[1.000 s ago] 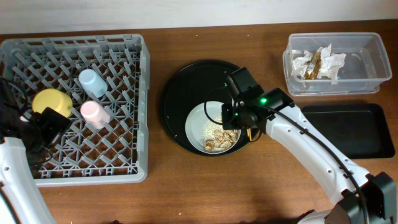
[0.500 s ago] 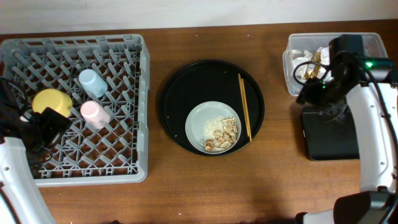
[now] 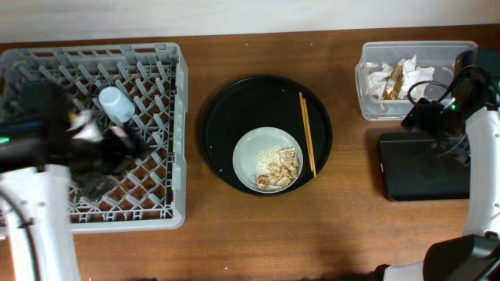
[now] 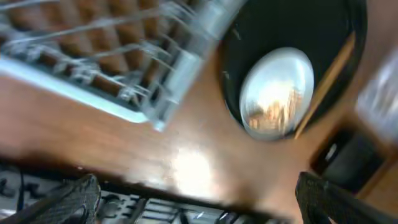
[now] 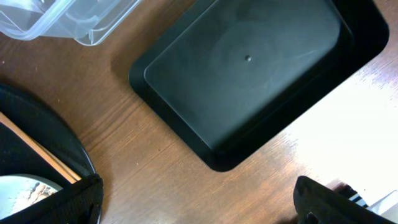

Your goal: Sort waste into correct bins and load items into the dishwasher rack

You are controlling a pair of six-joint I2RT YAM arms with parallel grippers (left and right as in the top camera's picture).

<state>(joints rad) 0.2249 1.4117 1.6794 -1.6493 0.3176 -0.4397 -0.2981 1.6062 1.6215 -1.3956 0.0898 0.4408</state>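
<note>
The grey dishwasher rack (image 3: 168, 140) fills the left side, with a light-blue cup (image 3: 116, 103) standing in it. My left arm is a blur across the rack and hides the other items there. My left gripper (image 4: 199, 210) is open and empty. A pale plate (image 3: 262, 152) holding rice and fried scraps (image 3: 280, 165) rests on the round black tray (image 3: 250, 101), and chopsticks (image 3: 307, 144) lie beside it. Crumpled paper (image 3: 400, 78) sits in the clear tub (image 3: 461, 82). My right gripper (image 3: 428, 119) hangs open and empty over the table next to the flat black tray (image 5: 249, 68).
The right wrist view shows the clear tub's corner (image 5: 68, 18) at top left and the round tray's rim (image 5: 56, 140) with the chopsticks (image 5: 31, 149) at lower left. Bare wood lies between the round tray and the flat black tray (image 3: 426, 166).
My right arm swung from the plate over to the right, by the tub and flat tray, and its gripper opened. My left arm moved in over the rack, now blurred.
</note>
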